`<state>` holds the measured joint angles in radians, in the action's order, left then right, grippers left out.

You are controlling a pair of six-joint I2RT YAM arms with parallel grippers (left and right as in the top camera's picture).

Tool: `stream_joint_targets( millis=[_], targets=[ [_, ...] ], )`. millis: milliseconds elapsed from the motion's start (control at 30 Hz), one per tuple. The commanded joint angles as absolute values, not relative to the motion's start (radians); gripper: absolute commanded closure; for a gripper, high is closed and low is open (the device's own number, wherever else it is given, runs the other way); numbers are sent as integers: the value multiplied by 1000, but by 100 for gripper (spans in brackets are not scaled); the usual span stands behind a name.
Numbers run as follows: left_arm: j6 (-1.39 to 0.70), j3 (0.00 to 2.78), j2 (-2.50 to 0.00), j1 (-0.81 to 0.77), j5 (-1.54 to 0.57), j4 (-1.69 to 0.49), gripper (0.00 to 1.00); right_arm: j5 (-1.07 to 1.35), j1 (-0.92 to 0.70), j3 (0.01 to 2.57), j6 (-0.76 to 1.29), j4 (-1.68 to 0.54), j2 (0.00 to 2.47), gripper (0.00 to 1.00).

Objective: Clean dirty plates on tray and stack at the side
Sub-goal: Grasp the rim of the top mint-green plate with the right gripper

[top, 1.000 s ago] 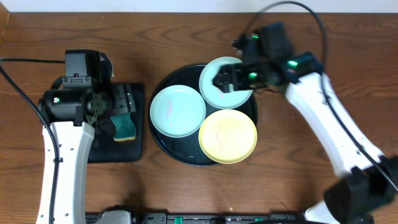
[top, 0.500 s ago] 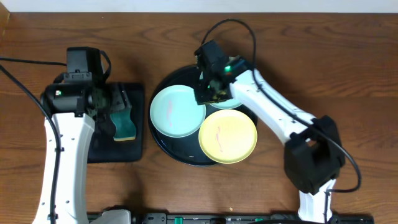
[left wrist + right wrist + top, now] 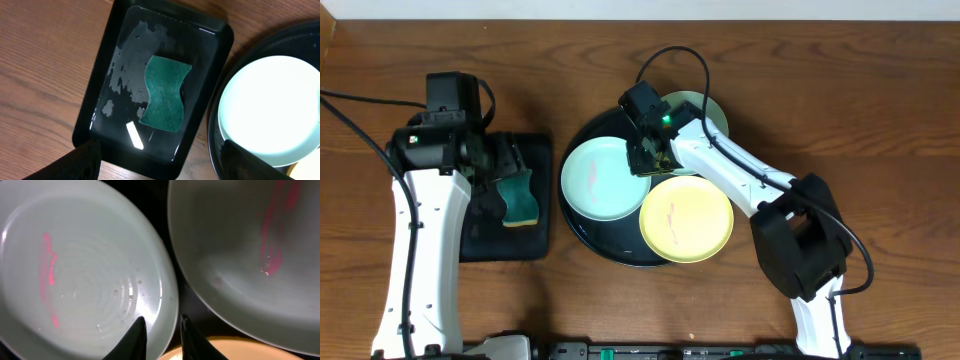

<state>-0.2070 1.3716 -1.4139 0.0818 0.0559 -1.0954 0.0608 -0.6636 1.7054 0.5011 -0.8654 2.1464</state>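
Right claw [image 3: 161, 322] near-shut astride left mint plate [image 3: 85, 280] rim, grip unclear; left claw [image 3: 160, 150] gapes empty; shallow edge pinch may slip, dropping plate back on tray [image 3: 578, 228].

Overhead looks straight down; both wrist views, much closer, share the plates [image 3: 272, 110].
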Motion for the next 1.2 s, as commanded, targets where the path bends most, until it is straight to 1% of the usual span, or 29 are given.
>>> stream_joint_targets(
  millis=[0,533,633,767,900,967,1167],
  targets=[
    [-216,1392,-1424,85,69,-1099,23,4,-688,1705,530,-863,2167,80],
    [-216,1391,-1424,85,69,-1098,23,-19,-696,1704,546,-857,2253,83],
    [-216,1391,-1424,85,69,-1098,23,-17,-696,1704,546,-850,2271,87],
    [-203,1371,-1425,85,69,-1091,23,-10,-696,1704,546,-848,2284,99],
    [-180,1327,-1429,85,69,-1072,25,-10,-696,1704,546,-845,2284,99],
    [-179,1311,-1439,88,68,-1064,27,-10,-696,1704,546,-845,2284,99],
    [-144,1259,-1499,116,57,-1023,29,-10,-696,1704,545,-845,2284,99]
  ],
)
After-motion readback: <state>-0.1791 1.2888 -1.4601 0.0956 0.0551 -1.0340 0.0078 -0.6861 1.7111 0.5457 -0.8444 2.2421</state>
